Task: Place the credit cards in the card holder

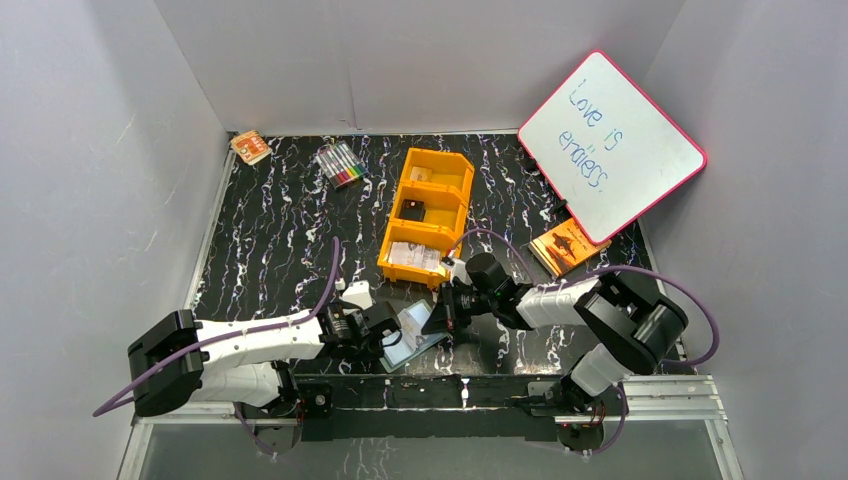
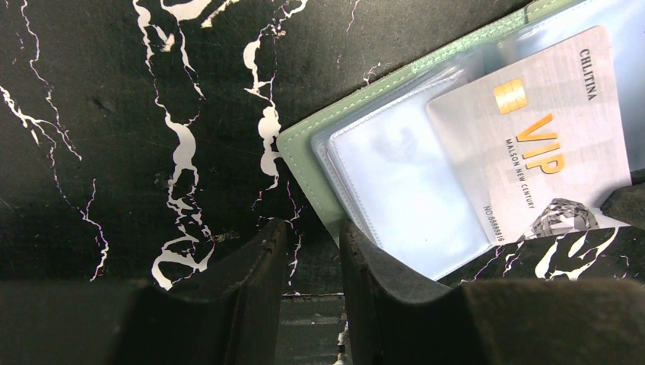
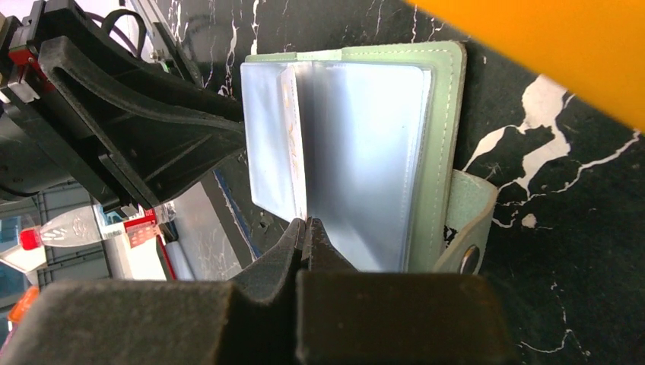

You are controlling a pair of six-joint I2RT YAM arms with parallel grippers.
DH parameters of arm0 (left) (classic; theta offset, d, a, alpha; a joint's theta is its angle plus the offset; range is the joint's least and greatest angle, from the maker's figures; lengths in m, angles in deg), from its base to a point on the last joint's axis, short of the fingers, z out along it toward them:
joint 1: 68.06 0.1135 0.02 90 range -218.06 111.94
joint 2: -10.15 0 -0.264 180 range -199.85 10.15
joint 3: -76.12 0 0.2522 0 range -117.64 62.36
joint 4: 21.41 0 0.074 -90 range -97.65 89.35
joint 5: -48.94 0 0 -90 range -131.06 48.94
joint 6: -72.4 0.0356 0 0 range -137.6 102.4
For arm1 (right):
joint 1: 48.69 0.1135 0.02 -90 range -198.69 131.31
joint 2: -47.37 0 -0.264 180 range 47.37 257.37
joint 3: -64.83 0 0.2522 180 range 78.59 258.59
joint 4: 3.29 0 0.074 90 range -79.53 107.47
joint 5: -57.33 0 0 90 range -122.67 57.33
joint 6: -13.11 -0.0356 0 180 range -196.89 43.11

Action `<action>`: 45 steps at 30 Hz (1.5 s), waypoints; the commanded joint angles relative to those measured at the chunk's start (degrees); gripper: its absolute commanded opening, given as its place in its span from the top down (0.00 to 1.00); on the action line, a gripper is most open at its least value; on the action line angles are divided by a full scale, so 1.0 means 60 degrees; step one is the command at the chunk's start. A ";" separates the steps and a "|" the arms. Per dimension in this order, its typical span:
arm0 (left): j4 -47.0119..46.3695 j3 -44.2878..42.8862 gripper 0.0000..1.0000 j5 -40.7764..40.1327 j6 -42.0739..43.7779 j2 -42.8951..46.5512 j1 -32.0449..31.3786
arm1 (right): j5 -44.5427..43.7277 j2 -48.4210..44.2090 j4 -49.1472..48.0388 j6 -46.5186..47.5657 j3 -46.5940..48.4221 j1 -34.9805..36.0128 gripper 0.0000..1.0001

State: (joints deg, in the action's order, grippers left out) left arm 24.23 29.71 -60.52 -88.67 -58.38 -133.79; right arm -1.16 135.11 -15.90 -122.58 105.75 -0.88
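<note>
The sage-green card holder [image 1: 418, 338] lies open on the black marble table, clear pockets up; it also shows in the left wrist view [image 2: 304, 152] and the right wrist view [image 3: 441, 137]. My right gripper [image 3: 306, 224] is shut on the near edge of a pale VIP credit card [image 2: 532, 137], which stands on edge [image 3: 291, 129] over the pockets. My left gripper [image 2: 312, 243] is open with nothing between its jaws, and one finger [image 2: 373, 266] rests on the holder's corner. More pale cards [image 1: 415, 257] lie in the orange tray's near compartment.
The orange three-compartment tray [image 1: 445, 165] stands just behind the holder, a small black item [image 1: 412, 212] in its middle part. A whiteboard [image 1: 610, 145] leans at the back right, a book [image 1: 565, 247] below it. Markers [image 1: 340, 165] and a small box [image 1: 250, 147] lie at the back left.
</note>
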 commanded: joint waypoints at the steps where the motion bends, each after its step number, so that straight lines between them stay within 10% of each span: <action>1: -0.0149 0.0358 0.70 0.0036 -0.0037 -0.0326 0.0054 | -0.0052 0.0190 -0.0728 -0.0287 -0.0145 0.0000 1.00; 38: -0.0569 0.0226 0.74 0.0182 0.0117 -0.0466 0.0037 | -0.0836 0.0550 0.0356 -0.0080 0.0849 0.1434 1.00; 45: -0.0561 0.0328 0.74 0.0168 0.0117 -0.0262 0.0055 | -0.1136 0.0080 0.0553 -0.0076 0.0636 0.1475 0.69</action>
State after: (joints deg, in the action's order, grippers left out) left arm 22.54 29.62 -60.39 -87.45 -58.80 -133.79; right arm -7.37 138.13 -14.13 -124.11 109.24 7.12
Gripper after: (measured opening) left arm 0.261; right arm 0.243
